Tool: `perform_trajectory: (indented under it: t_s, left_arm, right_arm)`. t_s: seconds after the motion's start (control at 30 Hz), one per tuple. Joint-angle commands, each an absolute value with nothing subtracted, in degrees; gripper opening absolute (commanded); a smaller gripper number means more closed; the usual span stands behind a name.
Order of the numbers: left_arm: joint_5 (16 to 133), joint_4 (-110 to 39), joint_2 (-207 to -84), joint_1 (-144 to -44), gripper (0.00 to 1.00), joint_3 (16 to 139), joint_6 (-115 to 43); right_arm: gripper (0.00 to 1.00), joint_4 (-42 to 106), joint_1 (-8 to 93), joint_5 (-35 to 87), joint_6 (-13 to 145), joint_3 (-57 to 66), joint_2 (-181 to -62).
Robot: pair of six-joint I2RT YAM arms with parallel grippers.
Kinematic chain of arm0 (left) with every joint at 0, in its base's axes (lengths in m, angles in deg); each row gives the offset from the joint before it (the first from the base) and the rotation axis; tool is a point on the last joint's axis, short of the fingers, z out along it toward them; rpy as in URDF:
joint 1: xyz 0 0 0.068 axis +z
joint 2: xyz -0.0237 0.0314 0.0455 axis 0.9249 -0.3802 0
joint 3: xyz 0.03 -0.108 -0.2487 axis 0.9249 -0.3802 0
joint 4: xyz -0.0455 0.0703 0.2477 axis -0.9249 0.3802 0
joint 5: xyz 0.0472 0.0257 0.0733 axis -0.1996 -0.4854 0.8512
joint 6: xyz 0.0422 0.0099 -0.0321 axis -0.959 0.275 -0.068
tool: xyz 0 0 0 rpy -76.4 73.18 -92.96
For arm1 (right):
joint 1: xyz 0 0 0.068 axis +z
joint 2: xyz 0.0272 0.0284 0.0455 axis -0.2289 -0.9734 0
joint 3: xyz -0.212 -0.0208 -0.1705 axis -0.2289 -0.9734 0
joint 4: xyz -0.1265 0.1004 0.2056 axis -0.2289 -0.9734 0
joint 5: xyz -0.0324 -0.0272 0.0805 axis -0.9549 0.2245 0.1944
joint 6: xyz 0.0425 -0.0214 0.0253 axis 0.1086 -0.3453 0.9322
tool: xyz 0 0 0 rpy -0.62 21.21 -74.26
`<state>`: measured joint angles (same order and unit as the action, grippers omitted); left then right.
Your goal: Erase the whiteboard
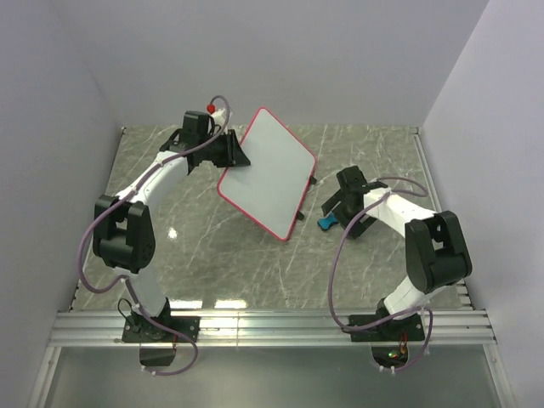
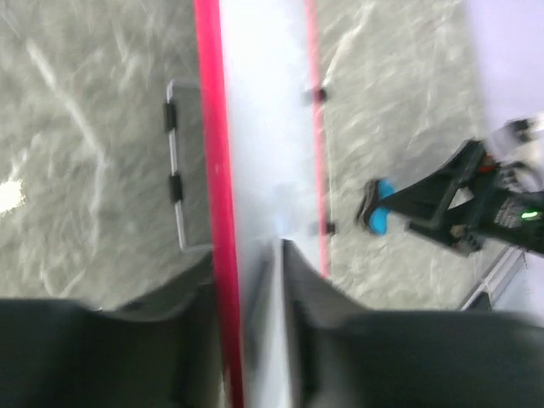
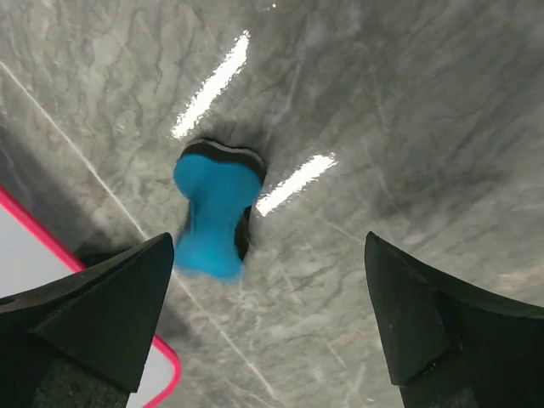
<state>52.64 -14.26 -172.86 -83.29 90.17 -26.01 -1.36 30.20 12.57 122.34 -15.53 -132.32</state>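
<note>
The whiteboard, white with a red-pink rim, is tilted up off the table near the middle. My left gripper is shut on its far-left edge; in the left wrist view the rim runs between my fingers. No scribbles show on the board. A small blue eraser lies on the table right of the board; it also shows in the top view. My right gripper is open and empty, hovering just above the eraser, its fingers wide apart.
The grey marbled table has an aluminium rail along the near edge. White walls enclose the left, back and right sides. The board's wire stand hangs under it. The board's corner sits close to my right gripper.
</note>
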Motion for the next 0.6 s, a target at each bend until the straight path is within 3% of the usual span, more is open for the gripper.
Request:
perform_trajectory:
  t_s: [0.0,0.1,0.27,0.4,0.43,0.57]
  left_arm:
    - [53.9,-6.7,-175.4,-86.0,0.39,89.3,-31.2]
    - [54.1,-6.4,-175.0,-86.1,0.53,90.1,-30.8]
    - [54.6,-5.6,-174.0,-86.1,0.67,92.0,-30.4]
    - [55.8,-4.9,-172.6,-86.0,0.89,94.0,-30.2]
    - [56.2,-4.2,-172.4,-86.0,0.99,95.2,-30.3]
    - [58.4,-2.5,-170.5,-85.8,0.99,98.0,-30.4]
  right_arm:
    - [1.00,-3.5,29.9,8.0,117.9,-11.9,-130.7]
    - [1.00,-5.6,29.9,7.0,115.9,-9.9,-128.0]
    - [1.00,-8.2,30.0,6.8,114.1,-9.8,-120.7]
    - [1.00,-6.3,30.2,8.8,112.9,-13.6,-110.4]
    - [1.00,-5.6,30.3,9.3,112.6,-14.4,-108.4]
    - [1.00,-1.5,30.5,13.4,110.7,-17.7,-99.7]
